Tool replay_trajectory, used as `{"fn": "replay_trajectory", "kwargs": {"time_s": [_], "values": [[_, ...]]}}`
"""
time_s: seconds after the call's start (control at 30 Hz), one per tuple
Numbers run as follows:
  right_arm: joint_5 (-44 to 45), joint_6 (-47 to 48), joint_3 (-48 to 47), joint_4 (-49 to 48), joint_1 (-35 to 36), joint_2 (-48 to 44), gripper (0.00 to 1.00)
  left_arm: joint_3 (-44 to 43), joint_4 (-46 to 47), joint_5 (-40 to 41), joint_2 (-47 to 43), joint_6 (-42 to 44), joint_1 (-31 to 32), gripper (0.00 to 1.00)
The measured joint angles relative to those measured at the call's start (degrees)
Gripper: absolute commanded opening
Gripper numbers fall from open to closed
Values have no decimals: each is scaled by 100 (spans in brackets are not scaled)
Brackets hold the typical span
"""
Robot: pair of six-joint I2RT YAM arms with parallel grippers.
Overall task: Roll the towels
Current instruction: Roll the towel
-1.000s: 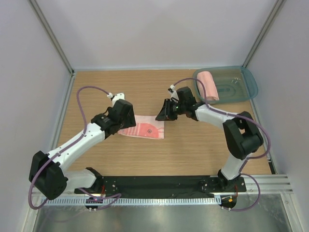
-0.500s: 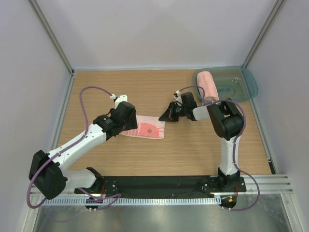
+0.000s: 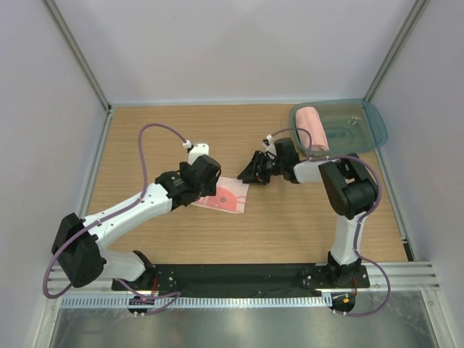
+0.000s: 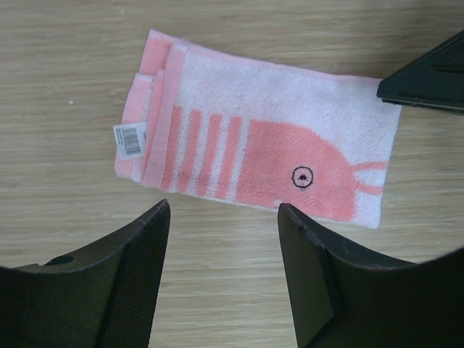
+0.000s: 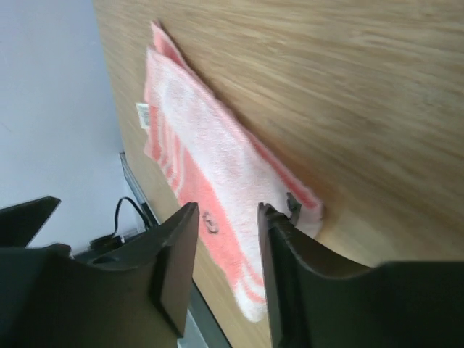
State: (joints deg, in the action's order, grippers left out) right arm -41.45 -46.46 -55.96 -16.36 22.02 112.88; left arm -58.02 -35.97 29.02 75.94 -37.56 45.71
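Folded flat on the tabletop [image 4: 65, 51], the striped towel [image 4: 254, 163] awaits rolling. The left tool [image 4: 223, 210] hovers over its long edge, fingers apart and empty. The right tool [image 5: 227, 217], fingers also apart, meets one corner, probably to start the roll. Only the overhead view shows the rolled towel [image 3: 314, 128] in the tray [image 3: 362, 138]. Only the left wrist view shows the barcode label [image 4: 130, 139].

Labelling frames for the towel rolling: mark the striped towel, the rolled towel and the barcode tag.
striped towel [image 4: 279, 156]: left wrist view, solid pink patch.
rolled towel [image 3: 313, 127]: top view, middle of roll.
barcode tag [image 4: 130, 139]: left wrist view, tag's centre.
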Motion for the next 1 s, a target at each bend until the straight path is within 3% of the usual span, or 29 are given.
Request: {"fn": "replay_trajectory", "kwargs": {"time_s": [0.13, 0.3, 0.53, 0.8, 1.0], "values": [[470, 258, -326, 911, 4, -879, 52, -326, 4, 291, 26, 236, 356, 63], [1808, 767, -664, 2103, 22, -2402, 52, -455, 243, 520, 173, 564, 804, 65], [3676, 1224, -48, 3106, 24, -4492, 55, -345, 850, 280, 282, 708, 1104, 63], [4706, 1338, 662, 4286, 24, -5353, 54, -501, 1217, 249, 1565, 1032, 1775, 62], [5001, 1416, 708, 4693, 24, -5615, 54, -835, 1228, 313, 2350, 1248, 2000, 62]]}}
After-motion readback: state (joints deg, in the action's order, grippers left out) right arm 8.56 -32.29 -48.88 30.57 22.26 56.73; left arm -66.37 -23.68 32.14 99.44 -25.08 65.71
